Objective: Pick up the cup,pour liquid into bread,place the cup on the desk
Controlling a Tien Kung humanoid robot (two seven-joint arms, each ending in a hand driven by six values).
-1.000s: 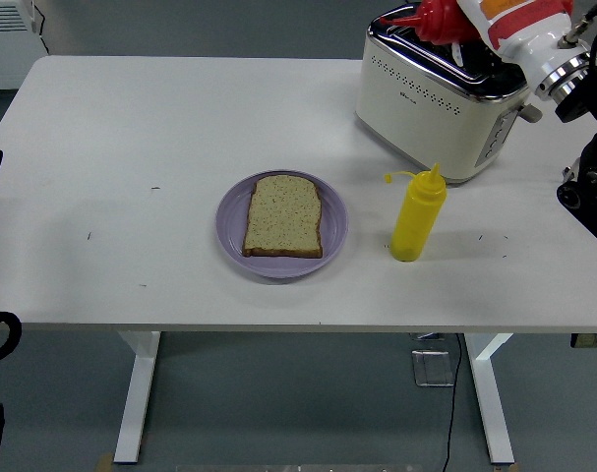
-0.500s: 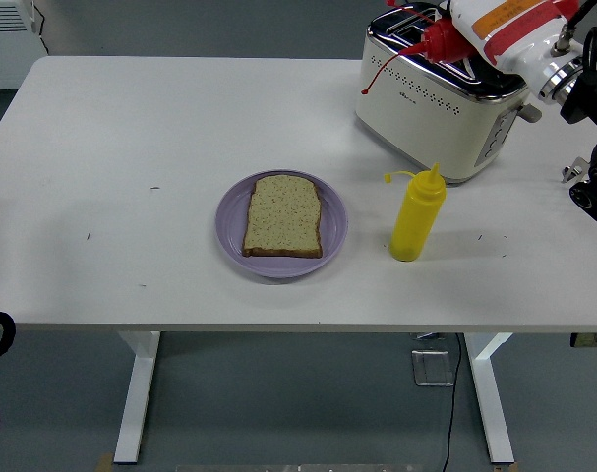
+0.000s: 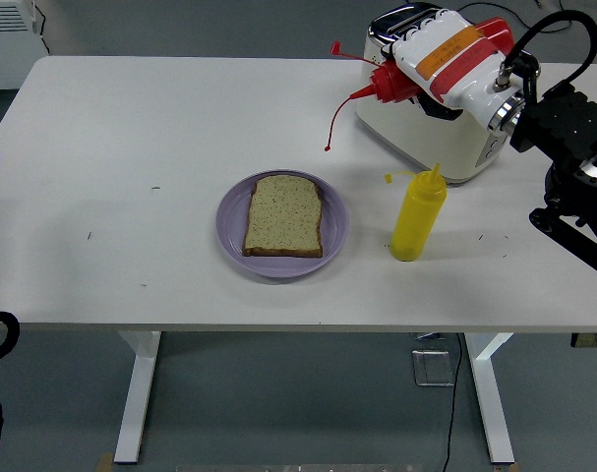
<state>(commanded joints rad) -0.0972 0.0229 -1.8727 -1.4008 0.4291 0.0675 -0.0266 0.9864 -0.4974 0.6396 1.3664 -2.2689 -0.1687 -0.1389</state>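
Bottles [image 3: 417, 215]: 2; bread [image 3: 283, 215]: 1 slice

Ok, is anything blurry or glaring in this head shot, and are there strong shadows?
Head view: even, soft light, with only a faint shadow beside the yellow bottle and under the plate; the bread is sharp; the toaster shows a bright glint on its chrome top; the right hand and red bottle look slightly soft, and the table edges bow a little.

Right hand [image 3: 446, 59] is gripping the red squeeze bottle [image 3: 385, 81] tipped sideways above the toaster [image 3: 431, 133]; bread [image 3: 283, 215] is lying on the purple plate [image 3: 335, 231] beside the yellow bottle [image 3: 417, 213].
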